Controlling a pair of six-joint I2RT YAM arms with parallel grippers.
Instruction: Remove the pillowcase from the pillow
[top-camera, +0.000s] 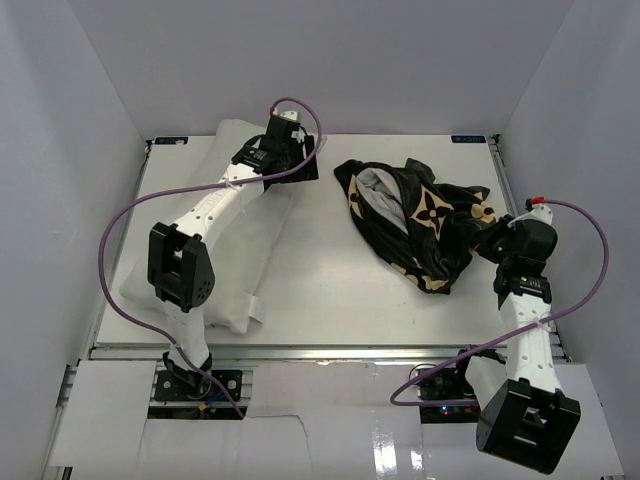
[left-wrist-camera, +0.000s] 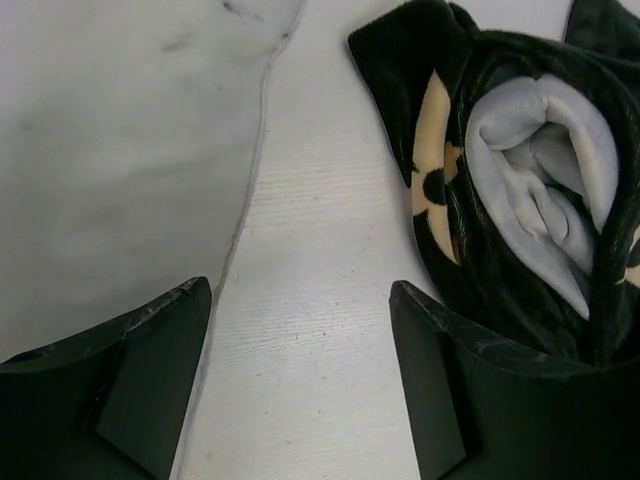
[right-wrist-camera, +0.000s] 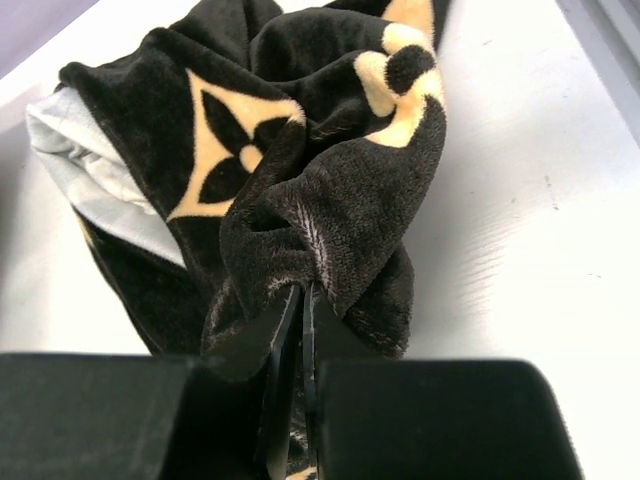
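**On the table (top-camera: 330, 285), pillowcase (top-camera: 425, 225) lies apart from the pillow (top-camera: 250, 250)**

At the left side of the table the plain white pillow lies long, from the near edge to the far edge, and the left arm reaches over it. The left gripper (left-wrist-camera: 300, 290) hangs above the far right border of the pillow with its fingers (left-wrist-camera: 150, 350) spread wide and nothing between them. In its wrist view, bare table shows in the gap, with the pillow on one side and the pillowcase on the other.

The black pillowcase with tan flower motifs is crumpled in a heap on the right half of the table, not touching the pillow. Its pale grey inner side shows at the open mouth. The right gripper (right-wrist-camera: 303, 295) is at the near right edge of this heap. Its fingers are pressed together on a fold of the black fabric, which bunches up just above them.
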